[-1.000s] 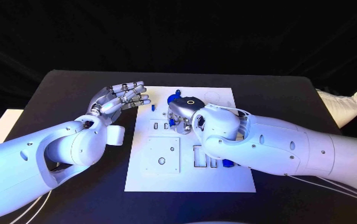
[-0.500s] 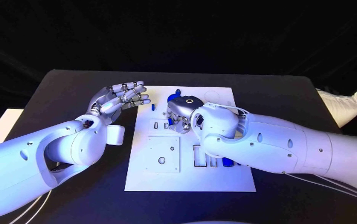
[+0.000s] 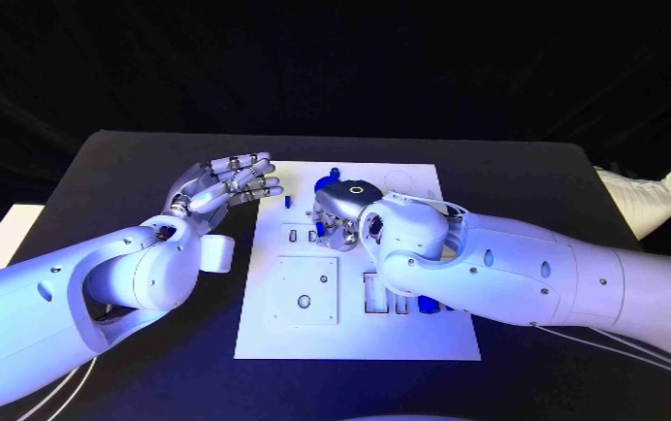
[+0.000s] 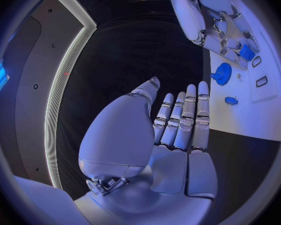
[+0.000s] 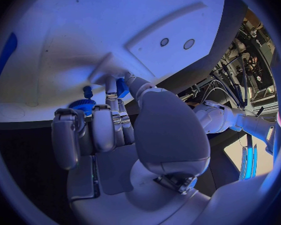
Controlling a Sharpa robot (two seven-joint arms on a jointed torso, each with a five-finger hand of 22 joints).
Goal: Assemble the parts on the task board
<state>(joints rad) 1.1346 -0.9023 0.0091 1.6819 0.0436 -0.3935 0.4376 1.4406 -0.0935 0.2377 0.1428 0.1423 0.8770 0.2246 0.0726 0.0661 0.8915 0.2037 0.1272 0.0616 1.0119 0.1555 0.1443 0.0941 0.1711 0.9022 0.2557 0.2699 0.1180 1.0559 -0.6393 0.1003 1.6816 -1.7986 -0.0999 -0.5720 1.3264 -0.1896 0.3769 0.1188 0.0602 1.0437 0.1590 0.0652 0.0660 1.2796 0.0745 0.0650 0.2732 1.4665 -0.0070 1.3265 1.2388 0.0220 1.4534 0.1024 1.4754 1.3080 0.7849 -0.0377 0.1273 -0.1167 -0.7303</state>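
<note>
The white task board [image 3: 301, 339] lies in the middle of the black table. My right hand [image 3: 344, 210] is low over the board's upper half, fingers curled down, pinching a small blue part [image 5: 122, 87] against the board beside the little slots [image 3: 297, 237]. The same blue part [image 4: 245, 52] sits under the right hand's fingertips in the left wrist view. A round blue part [image 4: 222, 74] and a tiny blue piece [image 4: 231, 100] lie on the board close by. My left hand [image 3: 228, 185] hovers off the board's left edge, palm sideways, fingers slightly curled and close together, holding nothing.
A raised square plate [image 3: 305, 290] with holes takes up the board's lower left. More blue parts [image 3: 420, 305] lie beside the slots under my right forearm. Bare black table [image 3: 140, 164] surrounds the board.
My right hand has shifted very slightly over the slots, still pinching the blue part. The left hand has not moved.
</note>
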